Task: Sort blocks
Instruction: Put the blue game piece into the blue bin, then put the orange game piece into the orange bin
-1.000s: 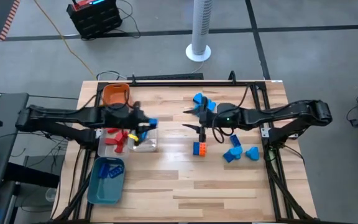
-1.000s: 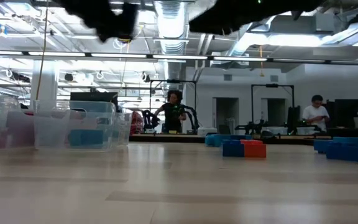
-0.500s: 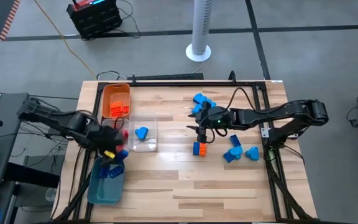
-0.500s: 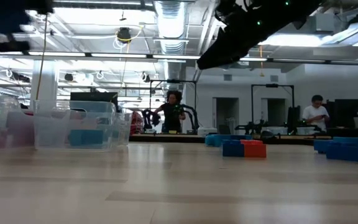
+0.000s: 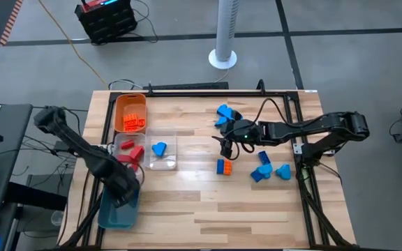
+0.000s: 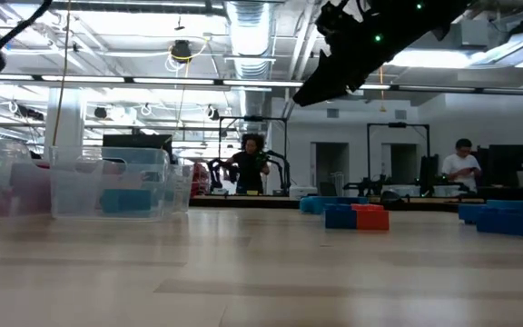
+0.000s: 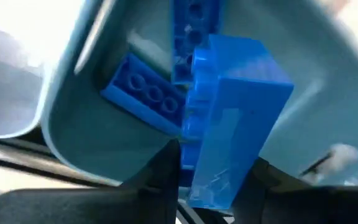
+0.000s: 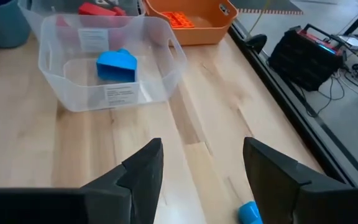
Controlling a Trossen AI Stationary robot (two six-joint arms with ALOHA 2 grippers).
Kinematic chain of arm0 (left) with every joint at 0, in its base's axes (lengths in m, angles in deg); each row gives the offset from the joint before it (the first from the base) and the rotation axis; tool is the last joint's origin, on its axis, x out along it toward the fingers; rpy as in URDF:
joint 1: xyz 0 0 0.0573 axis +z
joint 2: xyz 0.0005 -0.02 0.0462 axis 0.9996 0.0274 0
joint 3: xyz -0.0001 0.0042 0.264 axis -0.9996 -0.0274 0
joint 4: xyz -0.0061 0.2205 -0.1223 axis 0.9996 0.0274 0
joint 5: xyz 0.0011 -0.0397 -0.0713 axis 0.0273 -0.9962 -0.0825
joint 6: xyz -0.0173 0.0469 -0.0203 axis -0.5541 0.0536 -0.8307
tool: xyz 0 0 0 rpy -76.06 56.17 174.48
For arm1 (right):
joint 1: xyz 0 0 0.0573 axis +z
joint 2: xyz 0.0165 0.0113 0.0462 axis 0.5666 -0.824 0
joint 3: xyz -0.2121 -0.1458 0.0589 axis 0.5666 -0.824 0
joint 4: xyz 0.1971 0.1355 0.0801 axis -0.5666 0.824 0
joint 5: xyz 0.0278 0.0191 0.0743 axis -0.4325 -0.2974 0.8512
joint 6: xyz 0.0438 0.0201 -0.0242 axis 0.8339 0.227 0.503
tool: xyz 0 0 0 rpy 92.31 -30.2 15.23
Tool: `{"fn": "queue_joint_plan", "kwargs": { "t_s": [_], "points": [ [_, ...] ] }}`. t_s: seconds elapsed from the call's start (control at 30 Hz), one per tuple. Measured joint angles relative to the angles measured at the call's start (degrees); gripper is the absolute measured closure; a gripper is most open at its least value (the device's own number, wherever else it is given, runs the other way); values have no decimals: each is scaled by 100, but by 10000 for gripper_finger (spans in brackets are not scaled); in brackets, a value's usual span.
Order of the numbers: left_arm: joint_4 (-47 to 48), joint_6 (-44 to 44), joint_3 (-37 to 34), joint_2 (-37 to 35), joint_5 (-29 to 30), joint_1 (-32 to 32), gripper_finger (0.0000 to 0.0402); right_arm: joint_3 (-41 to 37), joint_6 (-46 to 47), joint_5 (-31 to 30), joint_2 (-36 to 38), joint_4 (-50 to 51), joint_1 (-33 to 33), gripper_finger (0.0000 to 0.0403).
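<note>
L gripper (image 7: 213, 177) sits over the teal tray (image 5: 110, 211) at the table's front-left corner, jaws clamped on a blue block (image 7: 235, 124) that stands up between the fingers. Just beyond the jaws, inside the tray, lie 2 more blue bricks (image 7: 145, 99).

R gripper (image 5: 227, 148) hangs mid-table, jaws roughly half apart w/ nothing between them. Ahead of the fingers: bare wood, then a clear tray (image 8: 104, 68) w/ one blue piece (image 8: 117, 65) in it, and an orange tray (image 8: 194, 18) w/ orange bricks past that. Close beside the R jaws lies a joined blue-and-orange block (image 5: 223, 166). A blue cluster (image 5: 225, 114) sits behind the gripper; more loose blue blocks (image 5: 269, 169) lie out toward the arm's base side. Red blocks (image 5: 130, 150) lie in a clear tray next to the one w/ the blue piece.
</note>
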Motion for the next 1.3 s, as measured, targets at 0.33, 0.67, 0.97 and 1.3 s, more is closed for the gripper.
{"fn": "queue_joint_plan", "kwargs": {
  "t_s": [0.33, 0.67, 0.97, 1.3],
  "points": [
    [-402, 525, 33, 1177, -757, -93, 238, 0, 292, 4, 0, 242, 349, 178],
    [-401, 909, 1291, 896, -173, 74, 221, -11, 1120, -7, -86, 1153, 990, 178],
    [-988, 2962, 2015, 895, 4421, 810, 224, -103, 1867, -169, -592, 1742, 1520, 178],
    [-2855, 4776, 1486, 895, 6424, 1478, 224, 60, 1821, -249, -950, 2410, 1601, 173]
  ]
}}
